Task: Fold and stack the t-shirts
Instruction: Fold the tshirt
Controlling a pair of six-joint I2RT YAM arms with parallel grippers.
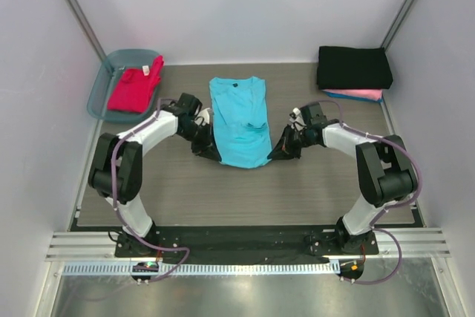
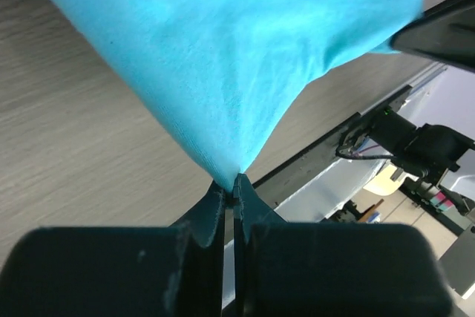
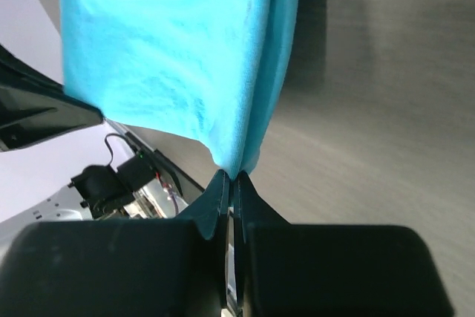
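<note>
A turquoise t-shirt (image 1: 239, 120) lies lengthwise in the middle of the table, dark neck label at its far end. My left gripper (image 1: 208, 148) is shut on the shirt's near left corner; in the left wrist view the cloth (image 2: 237, 57) rises pinched from the gripper's tips (image 2: 233, 183). My right gripper (image 1: 281, 151) is shut on the near right corner, and the turquoise cloth (image 3: 185, 57) hangs pinched at its tips (image 3: 232, 177). A red-magenta t-shirt (image 1: 133, 88) lies in the tub. A folded black t-shirt (image 1: 354, 67) rests on a pink one (image 1: 358, 95) at the back right.
The translucent blue-grey tub (image 1: 101, 88) stands at the back left against the wall. White walls close in the table on three sides. The metal rail (image 1: 237, 246) with both arm bases runs along the near edge.
</note>
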